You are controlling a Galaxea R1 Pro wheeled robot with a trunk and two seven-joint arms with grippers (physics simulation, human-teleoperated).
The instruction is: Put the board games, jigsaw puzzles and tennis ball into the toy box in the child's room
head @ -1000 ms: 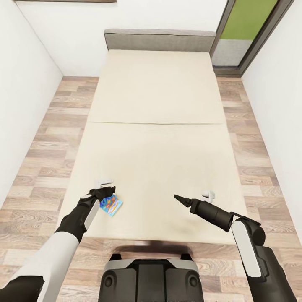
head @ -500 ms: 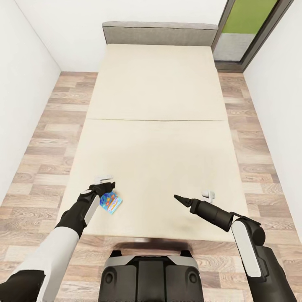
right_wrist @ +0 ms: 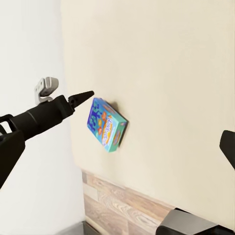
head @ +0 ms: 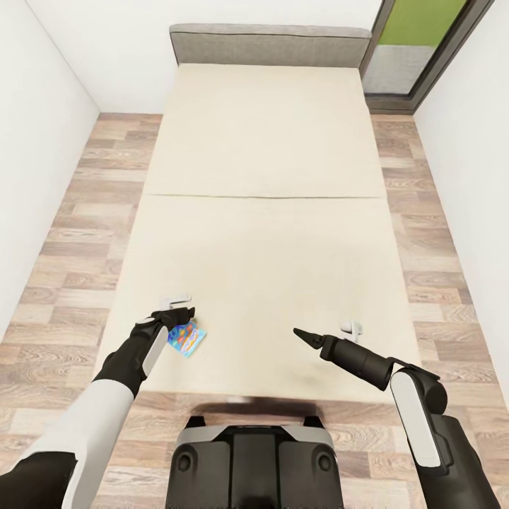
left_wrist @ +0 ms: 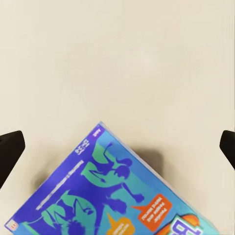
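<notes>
One board game (head: 187,339), a small blue flat box, lies on the beige bed (head: 268,177) near its foot, on the left side. My left gripper (head: 182,307) hovers just above the box's far edge, open and holding nothing. In the left wrist view the blue box (left_wrist: 112,196) lies between the widely spread fingertips (left_wrist: 10,149). My right gripper (head: 324,331) hangs open and empty over the right side of the bed's foot. The right wrist view sees the box (right_wrist: 106,124) beside the left arm's dark fingertip (right_wrist: 82,97).
A grey headboard (head: 268,44) closes the bed's far end. White walls stand on both sides, with strips of wood-plank floor (head: 71,240) along the bed. A grey-framed window (head: 406,49) is at the back right. My base (head: 254,459) stands at the bed's foot.
The whole picture has shifted, so the camera has moved: more of the bed's foot and floor shows. Both arms hold nearly the same pose, the left gripper slightly nearer the blue box.
</notes>
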